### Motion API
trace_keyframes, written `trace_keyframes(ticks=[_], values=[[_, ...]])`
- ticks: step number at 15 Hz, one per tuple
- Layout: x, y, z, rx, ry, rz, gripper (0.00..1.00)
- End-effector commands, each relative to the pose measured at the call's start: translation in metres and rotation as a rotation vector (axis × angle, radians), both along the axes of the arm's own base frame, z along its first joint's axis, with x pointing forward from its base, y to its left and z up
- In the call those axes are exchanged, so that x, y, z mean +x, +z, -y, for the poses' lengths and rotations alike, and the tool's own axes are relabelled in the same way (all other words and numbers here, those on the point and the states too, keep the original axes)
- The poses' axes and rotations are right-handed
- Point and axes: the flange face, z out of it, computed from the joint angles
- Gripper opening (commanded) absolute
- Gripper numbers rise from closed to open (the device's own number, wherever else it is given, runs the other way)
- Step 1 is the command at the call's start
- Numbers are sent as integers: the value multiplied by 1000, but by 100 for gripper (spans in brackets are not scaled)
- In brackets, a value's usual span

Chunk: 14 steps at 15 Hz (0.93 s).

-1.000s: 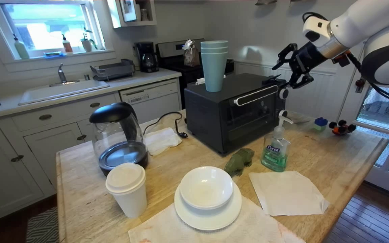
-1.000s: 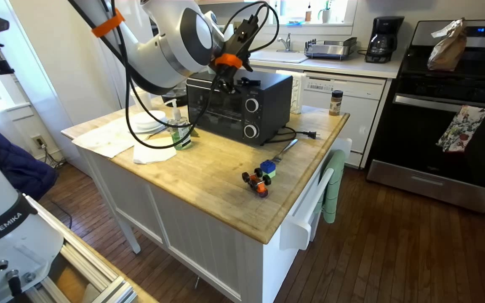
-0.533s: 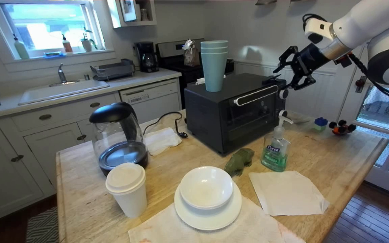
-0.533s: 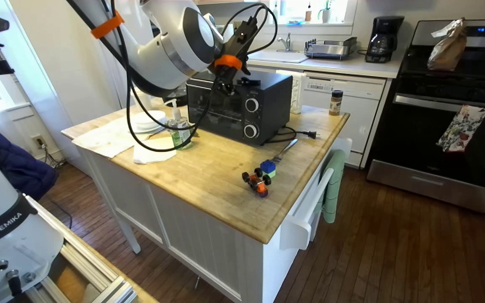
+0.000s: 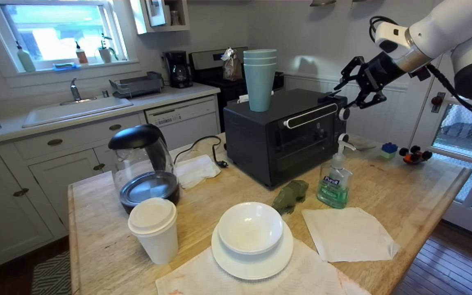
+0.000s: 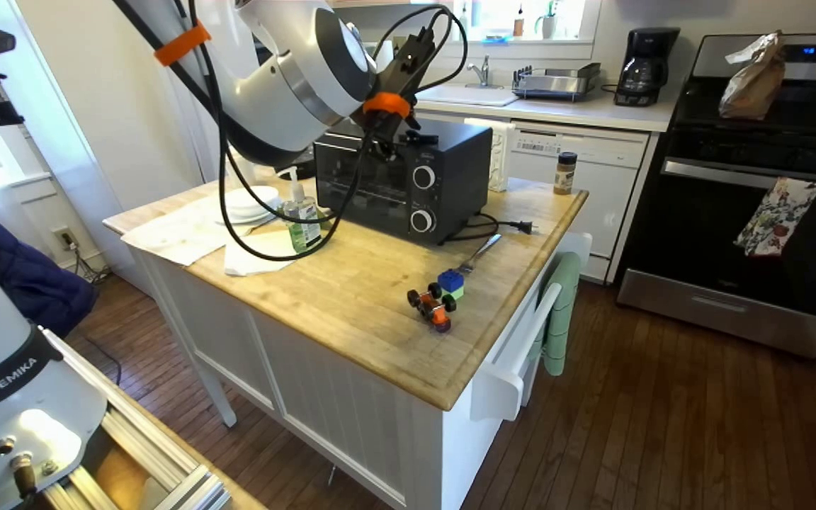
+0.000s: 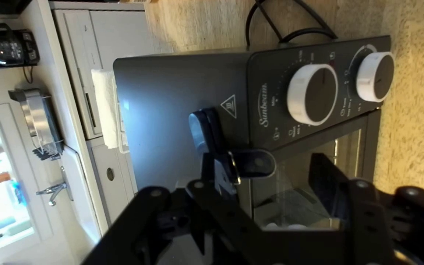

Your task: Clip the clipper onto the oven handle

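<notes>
- The table (image 6: 351, 290) has a wooden top and white sides.
- The white robot arm (image 6: 277, 99) reaches over the table in both exterior views.
- The black toaster oven (image 5: 279, 135) stands on the table, its two white-ringed knobs (image 7: 313, 95) beside the glass door.
- The glass kettle (image 5: 144, 164) stands apart from the oven, its lid black.
- The oven handle (image 5: 312, 116) runs across the upper front of the oven's door.
- The gripper (image 7: 264, 165) hangs at the oven's upper front corner, on the knob side. Its fingers stand well apart and hold nothing. In the wrist view one finger overlaps the clipper (image 7: 217, 141); I cannot tell whether they touch.
- The pale blue cups (image 5: 260, 82) are stacked upright on the oven.
- The hand sanitizer (image 5: 334, 188) stands upright in front of the oven.
- The clipper, black, rests on the oven's top at the front edge, near the handle's knob-side end; in the wrist view part of it shows past that edge.
</notes>
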Motion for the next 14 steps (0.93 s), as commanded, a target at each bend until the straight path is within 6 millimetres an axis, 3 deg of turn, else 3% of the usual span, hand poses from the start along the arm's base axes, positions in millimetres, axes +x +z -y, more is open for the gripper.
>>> trace_keyframes(ticks=[1,5,10,14], values=[[5,2,5,10,23,17,64],[7,5,9,15,22,23,59],[10,7,10,30,27,26,62],[11,6,11,40,33,24,51]])
